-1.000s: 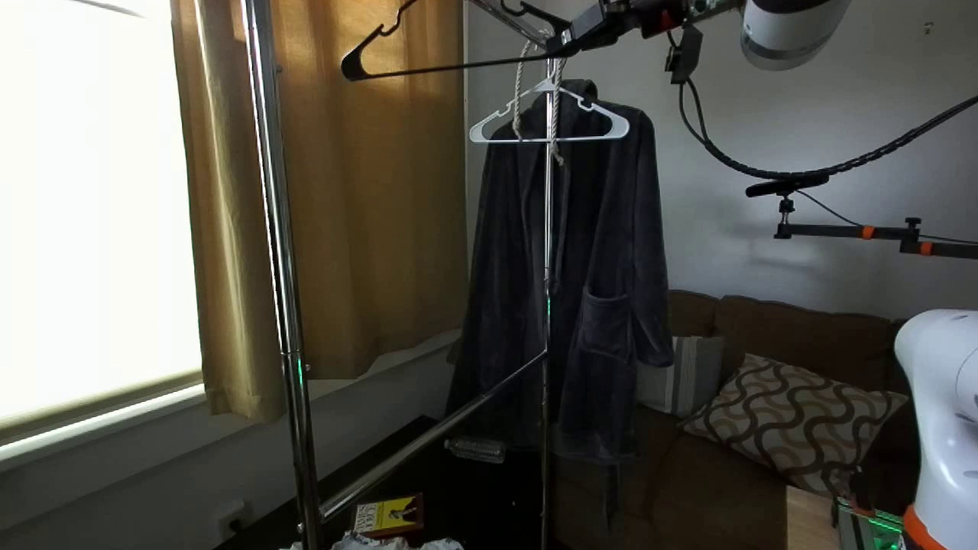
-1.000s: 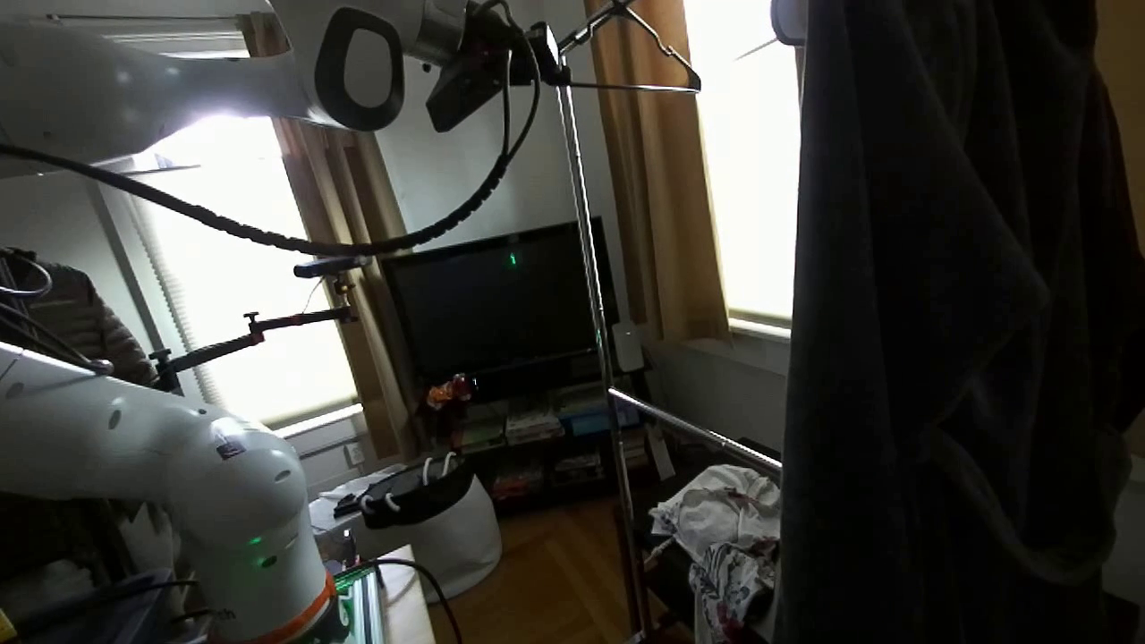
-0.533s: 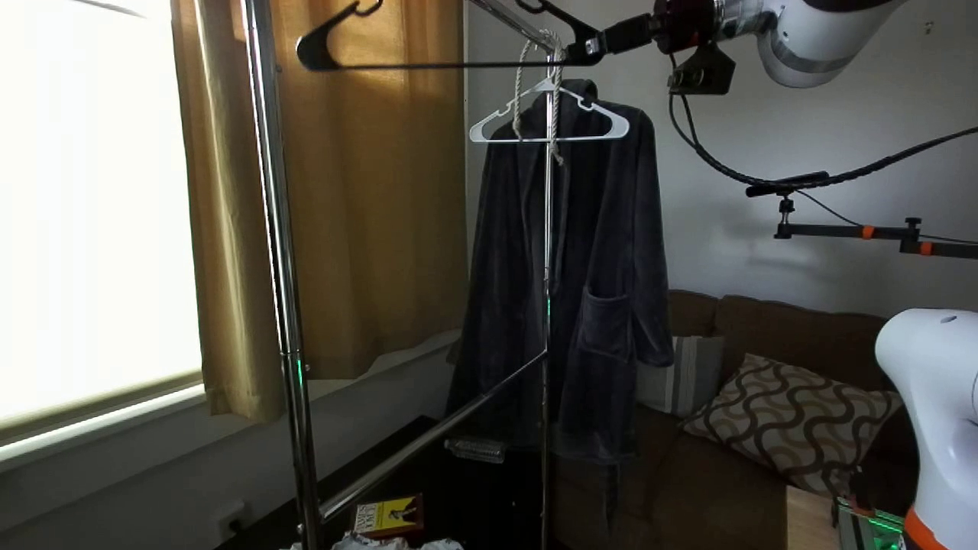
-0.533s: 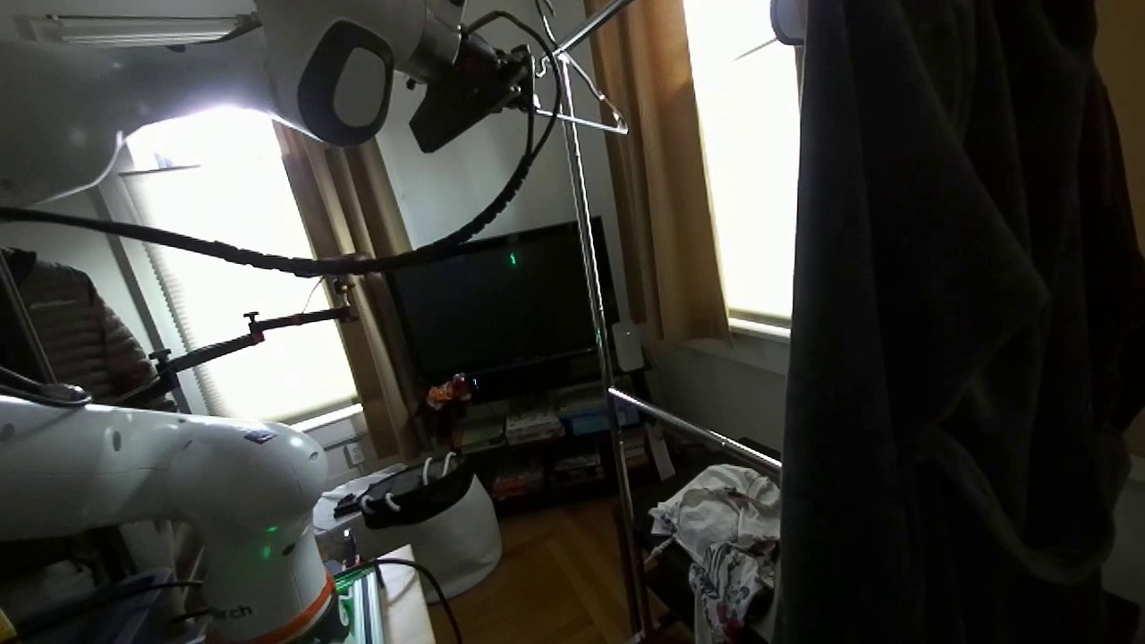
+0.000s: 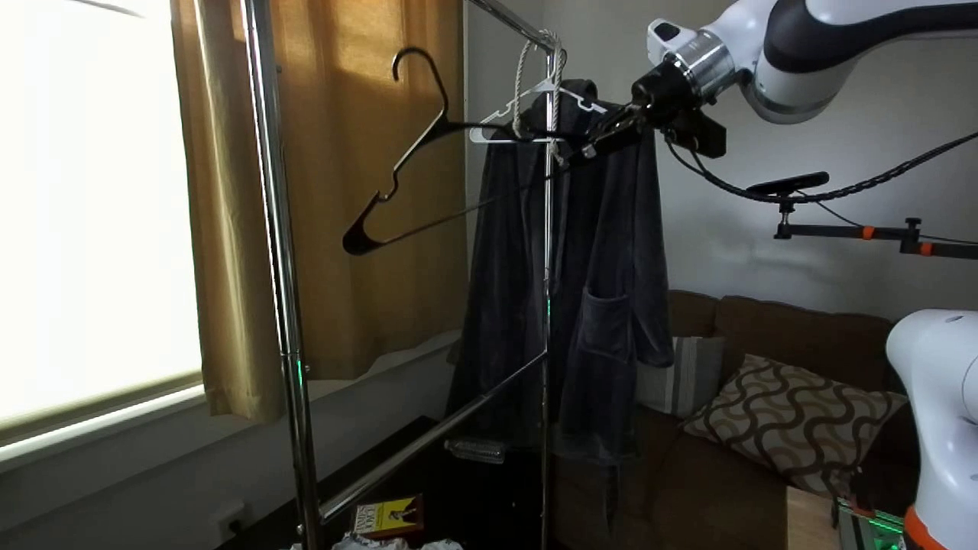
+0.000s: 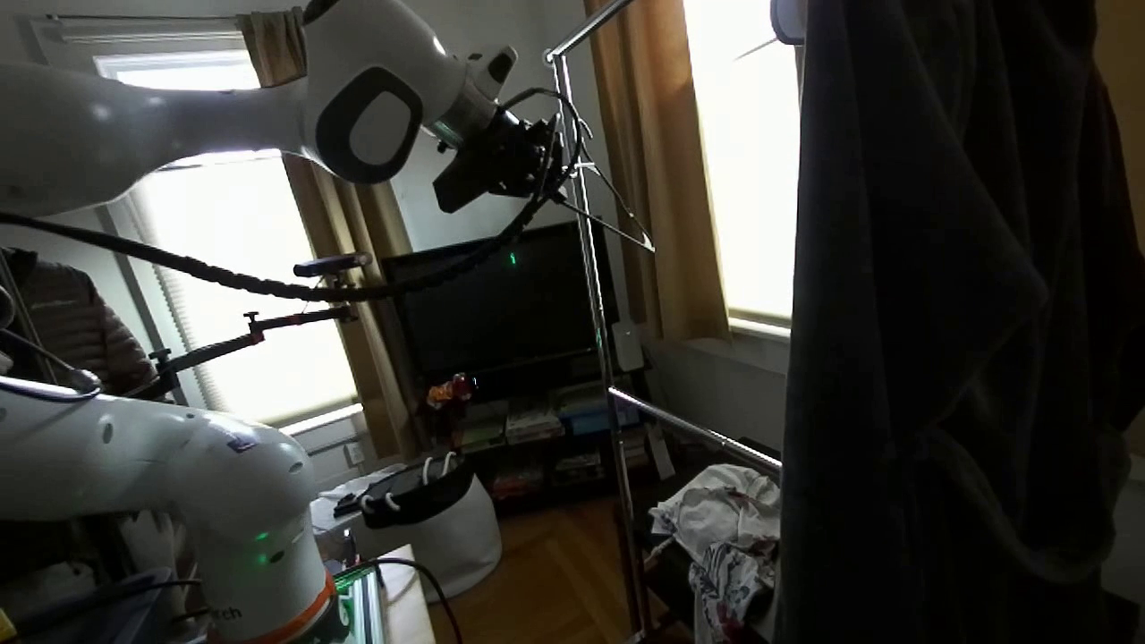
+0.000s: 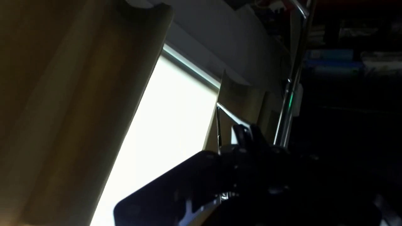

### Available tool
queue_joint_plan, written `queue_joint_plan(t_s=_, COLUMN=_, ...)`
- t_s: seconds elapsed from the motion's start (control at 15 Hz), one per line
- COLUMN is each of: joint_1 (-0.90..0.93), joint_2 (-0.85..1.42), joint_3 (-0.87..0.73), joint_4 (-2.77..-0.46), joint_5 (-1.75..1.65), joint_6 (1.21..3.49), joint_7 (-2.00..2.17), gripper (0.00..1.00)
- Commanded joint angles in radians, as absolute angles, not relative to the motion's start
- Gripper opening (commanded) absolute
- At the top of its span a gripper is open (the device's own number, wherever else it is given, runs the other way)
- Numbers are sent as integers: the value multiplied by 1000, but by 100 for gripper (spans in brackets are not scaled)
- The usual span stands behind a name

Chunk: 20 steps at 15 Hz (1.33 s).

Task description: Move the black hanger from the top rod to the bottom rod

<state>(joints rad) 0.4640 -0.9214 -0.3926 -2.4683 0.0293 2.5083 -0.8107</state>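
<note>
The black hanger (image 5: 442, 128) is held in the air by one end, tilted, its hook free and apart from any rod. My gripper (image 5: 587, 149) is shut on that end. In an exterior view the gripper (image 6: 559, 190) is beside the rack's upright, with the hanger's bar (image 6: 613, 229) sloping down behind it. The wrist view is dark; the gripper's fingers (image 7: 248, 133) pinch the hanger's bar (image 7: 233, 116). The chrome top rod (image 5: 510, 21) is above the hanger. The bottom rod (image 5: 435, 434) is well below it and bare in its visible part.
A white hanger (image 5: 480, 136) and a rope (image 5: 519, 92) hang at the rack's far end, close to my gripper. A dark robe (image 5: 611, 229) hangs behind. Chrome uprights (image 5: 279, 229) bound the rack. Crumpled clothes (image 6: 720, 510) lie below the bottom rod.
The gripper and the black hanger have moved down from the top rod's height to below it. The hanger has tilted, and its hook has come into full view.
</note>
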Motion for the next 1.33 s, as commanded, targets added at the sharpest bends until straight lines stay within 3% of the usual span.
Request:
queue_joint_plan(t_s=0.0, joint_1=301, joint_2=-822, joint_3=-260, joint_4=-2525, joint_5=-19, joint_6=2542, joint_7=-749, gripper=1)
queue_joint_plan(t_s=0.27, joint_1=194, joint_2=-755, joint_3=-140, joint_4=-2561, joint_5=-79, joint_6=2439, joint_7=-675, gripper=2)
queue_joint_plan(t_s=0.53, joint_1=294, joint_2=-752, joint_3=-249, joint_4=-2497, joint_5=49, joint_6=2168, joint_7=-848, gripper=1)
queue_joint_plan(t_s=0.8, joint_1=253, joint_2=-698, joint_3=-257, joint_4=-2377, joint_5=107, joint_6=1853, joint_7=-890, gripper=1)
queue_joint_plan(t_s=1.13, joint_1=138, joint_2=-608, joint_3=-75, joint_4=-2388, joint_5=5, joint_6=1947, joint_7=-590, gripper=2)
queue_joint_plan(t_s=1.27, joint_1=159, joint_2=-639, joint_3=-97, joint_4=-2399, joint_5=22, joint_6=1929, joint_7=-621, gripper=5)
